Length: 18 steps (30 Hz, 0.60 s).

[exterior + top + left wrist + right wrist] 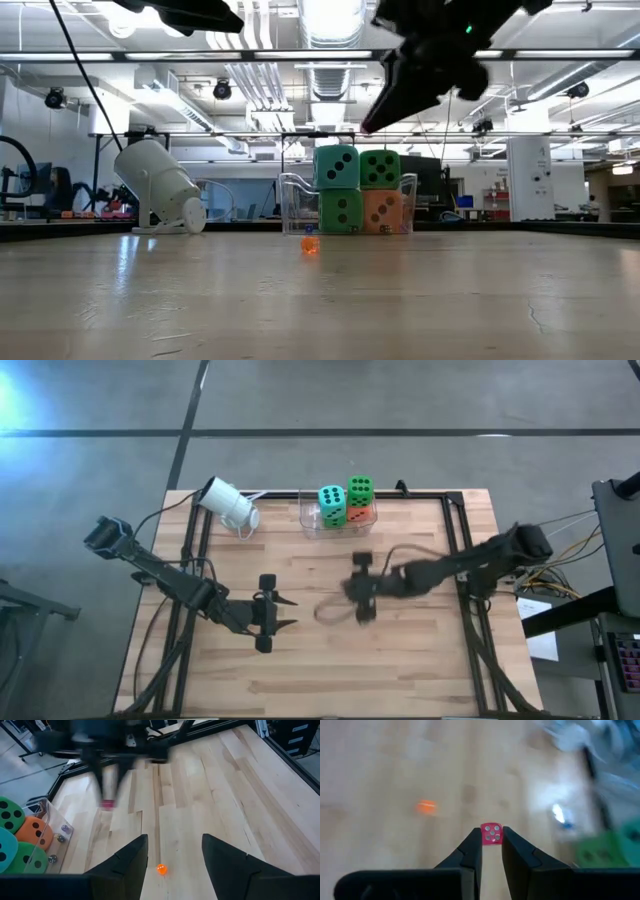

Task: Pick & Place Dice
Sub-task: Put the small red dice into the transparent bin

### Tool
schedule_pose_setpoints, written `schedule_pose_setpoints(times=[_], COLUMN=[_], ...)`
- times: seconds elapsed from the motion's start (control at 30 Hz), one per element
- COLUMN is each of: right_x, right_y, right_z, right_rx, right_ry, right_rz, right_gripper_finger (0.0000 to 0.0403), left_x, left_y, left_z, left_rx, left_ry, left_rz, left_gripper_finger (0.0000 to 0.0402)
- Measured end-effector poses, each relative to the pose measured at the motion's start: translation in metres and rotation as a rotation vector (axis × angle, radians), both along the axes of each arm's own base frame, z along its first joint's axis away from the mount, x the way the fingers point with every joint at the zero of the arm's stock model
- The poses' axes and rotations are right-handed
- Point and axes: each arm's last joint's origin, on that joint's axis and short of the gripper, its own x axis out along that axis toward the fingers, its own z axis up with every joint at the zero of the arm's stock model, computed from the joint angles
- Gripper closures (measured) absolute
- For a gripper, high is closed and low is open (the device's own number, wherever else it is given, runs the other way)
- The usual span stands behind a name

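Dice: your right gripper has its fingers clenched on a tiny pink die with white pips, above the desk. Your left gripper hangs released over a tiny orange die.

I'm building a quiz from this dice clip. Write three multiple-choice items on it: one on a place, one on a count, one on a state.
1. Where do the big soft dice sit?
A. In the clear bin at the table's far edge
B. Inside the white cup
C. Spread over the table's middle

2. How many big soft dice show in the low view?
A. Two
B. Four
C. Six

3. What is the right gripper doing?
A. Hanging open and empty
B. Pinching a tiny pink die
C. Gripping the tiny orange die

Answers: 1 A, the stack stands inside the bin. 2 B, teal and green on top, green and orange-red below. 3 B, the right wrist view shows the pink die between its fingertips.
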Motion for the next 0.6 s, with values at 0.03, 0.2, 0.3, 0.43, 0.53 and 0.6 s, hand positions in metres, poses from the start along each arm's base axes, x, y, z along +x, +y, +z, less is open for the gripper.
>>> schedule_pose_setpoints(times=[0.03, 0.2, 0.3, 0.43, 0.53, 0.6], right_x=[-0.003, -0.019, -0.028, -0.037, -0.041, -0.044], right_y=[-0.013, -0.077, -0.111, -0.148, -0.168, -0.177], right_z=[0.002, 0.015, 0.02, 0.016, 0.014, 0.012], right_rx=[0.001, 0.027, 0.046, 0.091, 0.163, 0.196], right_ry=[-0.004, -0.073, -0.114, -0.113, -0.105, -0.1], right_rz=[-0.041, -0.27, -0.405, -0.532, -0.522, -0.517], right_gripper_finger=[0.0353, 0.0352, 0.0352, 0.0352, 0.0351, 0.0351], left_x=[0.0, 0.0, 0.0, 0.0, 0.0, 0.0], left_y=[0.0, 0.0, 0.0, 0.0, 0.0, 0.0], left_z=[0.0, 0.0, 0.0, 0.0, 0.0, 0.0], left_rx=[0.0, 0.0, 0.0, 0.0, 0.002, 0.002], left_ry=[0.0, 0.0, 0.0, 0.001, 0.003, 0.004], left_rz=[0.0, 0.0, 0.0, 0.0, 0.0, 0.0], left_gripper_finger=[0.0212, 0.0212, 0.0213, 0.0212, 0.0211, 0.0212])
